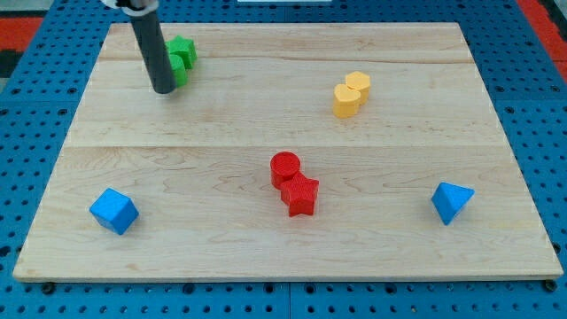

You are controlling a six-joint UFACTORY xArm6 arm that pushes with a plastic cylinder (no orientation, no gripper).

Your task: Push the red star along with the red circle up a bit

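- My tip (164,90) rests on the wooden board (266,248) near the view's top left corner; the dark rod rises from it and leaves the frame at the top edge
- There is no pincer on this arm to be spread or pressed together, only the straight rod, which holds nothing
- Just to the view's right of the rod sits a green block (182,58), partly hidden behind it; its shape is hard to make out, possibly two joined rounded lobes, and whether my tip touches it I cannot tell
- The red circle (285,167) lies a little below the middle of the board, with the red star (300,195) touching it on its lower right side; the two sit as a close pair
- Both red blocks are well apart from my tip, down and to the view's right of it
- Two yellow blocks (352,94), a heart and a hexagon touching each other, sit in the upper right part of the board, above and to the right of the red pair
- A blue cube-like block (113,211) stands near the lower left corner of the board
- A blue block (452,202) with a pointed, wedge-like form stands near the lower right edge
- The board lies on a blue perforated surface (35,115) that shows all around it
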